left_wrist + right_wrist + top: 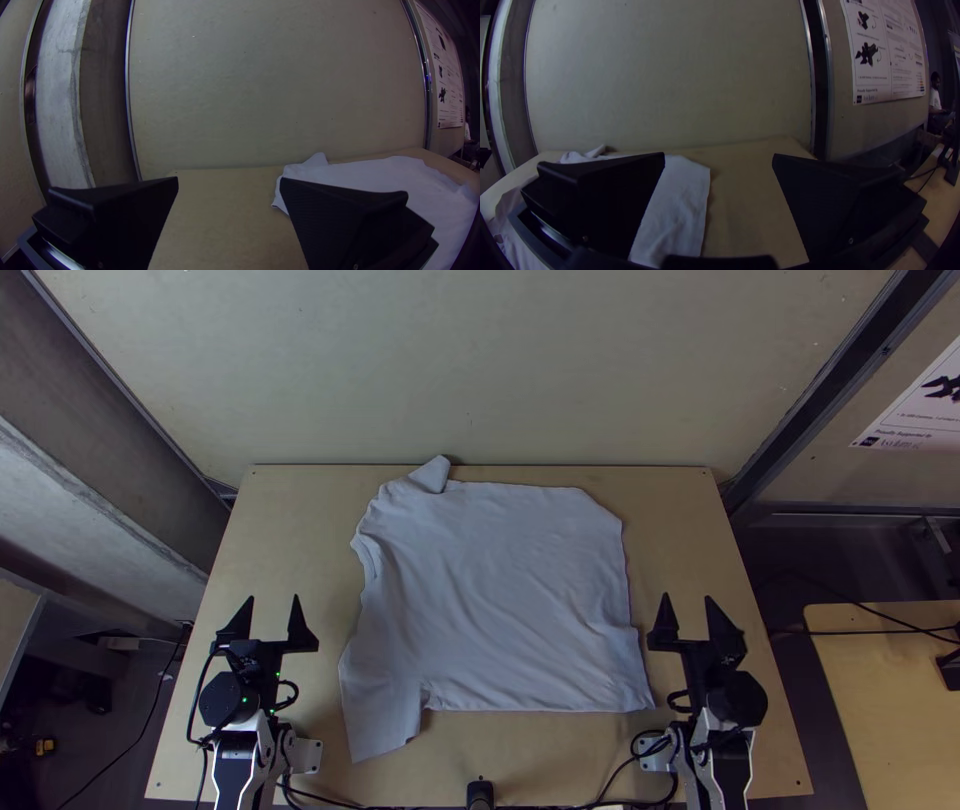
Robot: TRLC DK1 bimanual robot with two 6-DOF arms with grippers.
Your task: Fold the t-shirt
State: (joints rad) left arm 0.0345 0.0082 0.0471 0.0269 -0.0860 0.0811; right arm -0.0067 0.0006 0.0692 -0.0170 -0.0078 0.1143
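Left pincer (273, 597) and right pincer (687, 597) sit closest to the lens, one at either side of the near part of the desk (560, 760), pointing towards its far edge. In the left wrist view, the left pincer (229, 178) has its two black fingers spread wide, with nothing held between them. Over in the right wrist view, the right pincer (719, 154) is just as wide open, also gripping nothing.

Between the two, apart from both, the pale t-shirt (510, 600) lies mostly spread on the desk, lightly wrinkled. Its far left corner is bunched, a small turned-up tip (432, 473) reaching the desk's far edge. A flap (385, 725) runs from its near left corner towards the near edge.

On the wall to the right hangs a white poster (885, 55): dark drawings of jointed devices, curved arrows, columns of small print and, low down, a bolder line above a dark square mark. Black cables (620, 770) run along the desk's near edge.
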